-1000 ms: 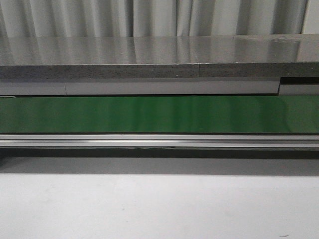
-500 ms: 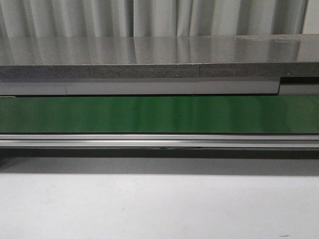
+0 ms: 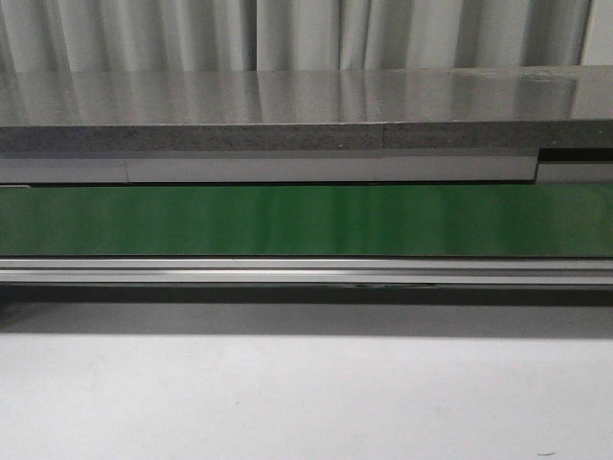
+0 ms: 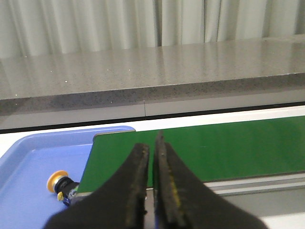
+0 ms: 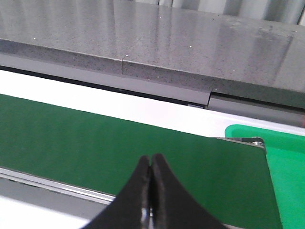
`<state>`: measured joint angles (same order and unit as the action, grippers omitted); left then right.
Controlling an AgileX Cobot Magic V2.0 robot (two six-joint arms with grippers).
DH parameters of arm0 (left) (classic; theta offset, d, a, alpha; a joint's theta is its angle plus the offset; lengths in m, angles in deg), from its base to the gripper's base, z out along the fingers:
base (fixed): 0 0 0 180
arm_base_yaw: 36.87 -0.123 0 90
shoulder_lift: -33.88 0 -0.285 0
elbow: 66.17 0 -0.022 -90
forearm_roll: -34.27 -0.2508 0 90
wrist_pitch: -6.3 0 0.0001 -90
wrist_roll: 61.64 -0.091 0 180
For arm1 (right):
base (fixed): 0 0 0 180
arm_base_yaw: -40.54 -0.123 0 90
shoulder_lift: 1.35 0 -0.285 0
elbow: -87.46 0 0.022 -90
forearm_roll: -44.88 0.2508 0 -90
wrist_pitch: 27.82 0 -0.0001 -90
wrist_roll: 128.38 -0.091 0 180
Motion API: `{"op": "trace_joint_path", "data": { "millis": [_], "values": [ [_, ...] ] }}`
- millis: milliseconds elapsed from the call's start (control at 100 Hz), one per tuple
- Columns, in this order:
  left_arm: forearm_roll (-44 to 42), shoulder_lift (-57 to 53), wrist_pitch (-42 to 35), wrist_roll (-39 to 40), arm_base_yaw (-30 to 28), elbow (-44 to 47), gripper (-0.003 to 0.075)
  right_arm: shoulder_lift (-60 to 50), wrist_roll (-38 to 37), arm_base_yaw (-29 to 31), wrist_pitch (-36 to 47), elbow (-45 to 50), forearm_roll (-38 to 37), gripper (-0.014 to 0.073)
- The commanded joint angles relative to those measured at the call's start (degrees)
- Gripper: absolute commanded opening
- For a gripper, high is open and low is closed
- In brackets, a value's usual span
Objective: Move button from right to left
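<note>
— Biggest first? Pale curtain across the back, grey speckled counter in front of it, running the full width.

— And below that? Long green belt on a silver rail, then plain white table nearest the camera in the front view. No arms visible from there.

— Trays? Blue tray at one end of the belt, seen from the left wrist. Green tray at the other end, seen from the right wrist, butting against the belt's edge.

— Left gripper? Hanging above the near side of the belt, close to the blue tray. Jaws nearly together, only a thin slit between the two dark fingers, nothing held.

— Right gripper? Over the belt too, not far from the green tray. Jaws pressed tip to tip, holding nothing.

— The button? Lying on its side in the blue tray, just beside the belt's end. Round orange-yellow cap pointing away from the belt, dark body toward it, partly hidden behind the left gripper. Well apart from both sets of jaws.
</note>
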<state>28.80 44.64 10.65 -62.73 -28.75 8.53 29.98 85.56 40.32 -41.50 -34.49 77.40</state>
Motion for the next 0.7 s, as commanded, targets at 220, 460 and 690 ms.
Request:
{"op": "trace_joint_path", "data": {
  "millis": [220,460,690],
  "values": [
    [-0.2,-5.3,-2.2,5.1,-0.5,2.5,0.0005,0.1,0.6,-0.1,3.6,-1.5,0.9,-0.0067],
    [-0.2,-5.3,-5.9,5.3,-1.5,4.7,0.0005,0.1,0.6,-0.1,3.6,-1.5,0.9,-0.0067],
    [-0.2,-5.3,-6.1,5.3,-1.5,4.7,0.0005,0.1,0.6,-0.1,3.6,-1.5,0.9,-0.0067]
  ]
}}
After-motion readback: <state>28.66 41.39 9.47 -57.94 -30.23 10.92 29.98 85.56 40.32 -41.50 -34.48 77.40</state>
